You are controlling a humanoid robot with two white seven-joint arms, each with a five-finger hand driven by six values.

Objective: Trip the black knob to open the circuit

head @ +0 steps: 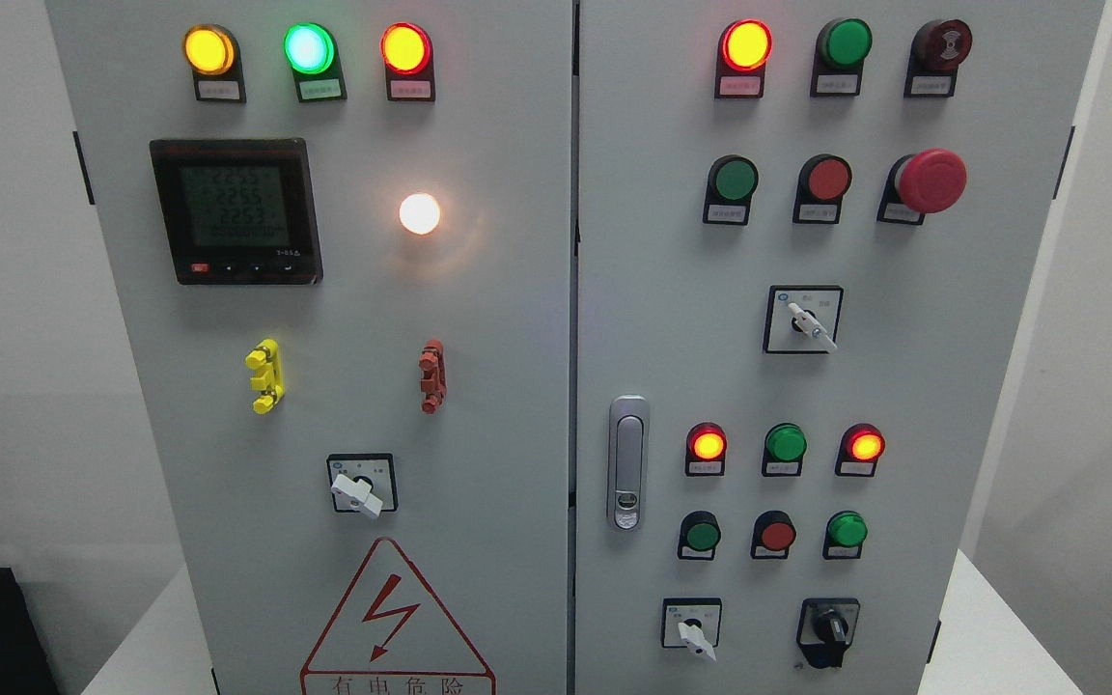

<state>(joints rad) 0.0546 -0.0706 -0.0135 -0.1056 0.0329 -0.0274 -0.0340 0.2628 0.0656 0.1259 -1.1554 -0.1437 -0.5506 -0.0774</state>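
Looking at the head view, which is the only one we get: no robot hand shows anywhere in it, left or right, so I can't tell whether the fingers are wide, narrow or holding anything. My guess is both arms are parked low and out of frame, and the reach hasn't begun.

The camera sits square-on to a grey two-door cabinet [479, 319], which makes sense since everything worth touching is mounted on the door faces.

The black knob [828, 629] is way down in the bottom right of the right door, just right of a white-handled selector [692, 632] and below the row with a green button [846, 530]. It's the only dark selector on the panel; the other rotary switches have white handles. It's a stubby black handle on a black bezel, pointing roughly straight up as far as I can make out, with a darker rounded part underneath. It's small in frame, so I can't read any position markings.

Being on the right door, it looks like a job for the right arm. It sits low, close to where the white desk [990, 627] meets the cabinet, so I'd expect a low approach.

Plenty of lamps are lit, including the red ones [708, 443] above it.
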